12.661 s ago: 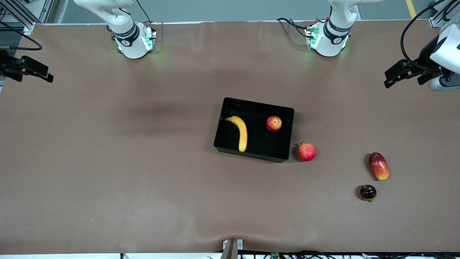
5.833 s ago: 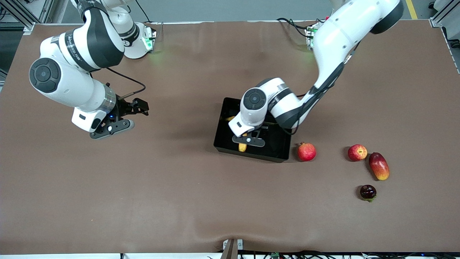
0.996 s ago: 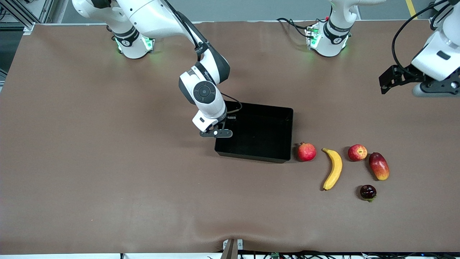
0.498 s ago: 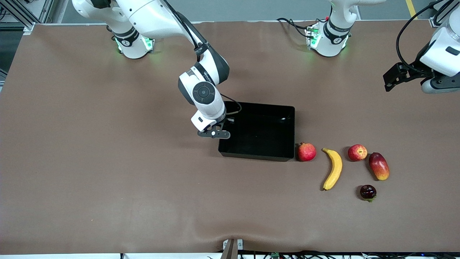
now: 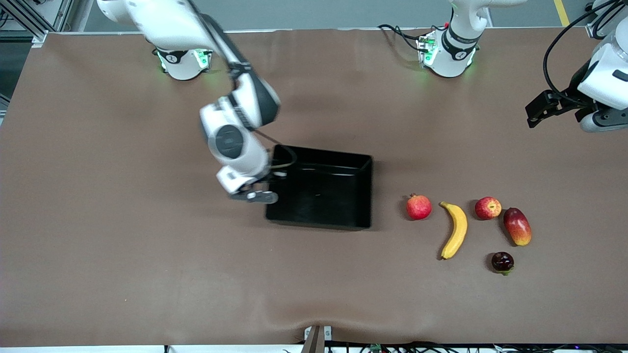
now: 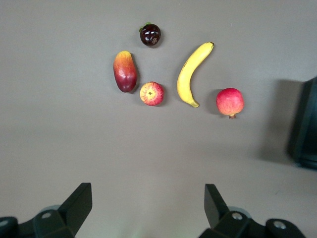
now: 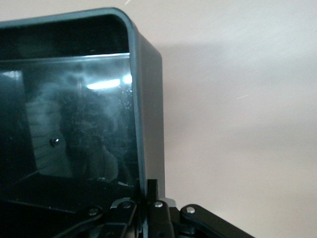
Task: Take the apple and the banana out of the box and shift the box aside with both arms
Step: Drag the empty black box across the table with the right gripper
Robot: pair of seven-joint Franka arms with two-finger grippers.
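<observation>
The black box (image 5: 319, 196) stands empty at mid-table. My right gripper (image 5: 267, 182) is shut on its wall at the right arm's end; in the right wrist view the jaws (image 7: 147, 191) pinch the thin wall (image 7: 148, 99). The yellow banana (image 5: 455, 229) and the small red-and-yellow apple (image 5: 487, 208) lie on the table toward the left arm's end, apart from the box. My left gripper (image 5: 535, 110) is open and empty, up in the air at the left arm's end. Its wrist view shows the banana (image 6: 190, 74), the apple (image 6: 151, 93) and the box's edge (image 6: 307, 129).
A red pomegranate (image 5: 418, 207) lies between the box and the banana. A red-yellow mango (image 5: 517, 226) lies beside the apple, and a dark plum-like fruit (image 5: 502, 262) lies nearer the front camera. The brown table spreads wide on all sides.
My right gripper has pulled the box toward the right arm's end, opening a gap to the pomegranate. The left gripper has barely moved. The fruits have not moved.
</observation>
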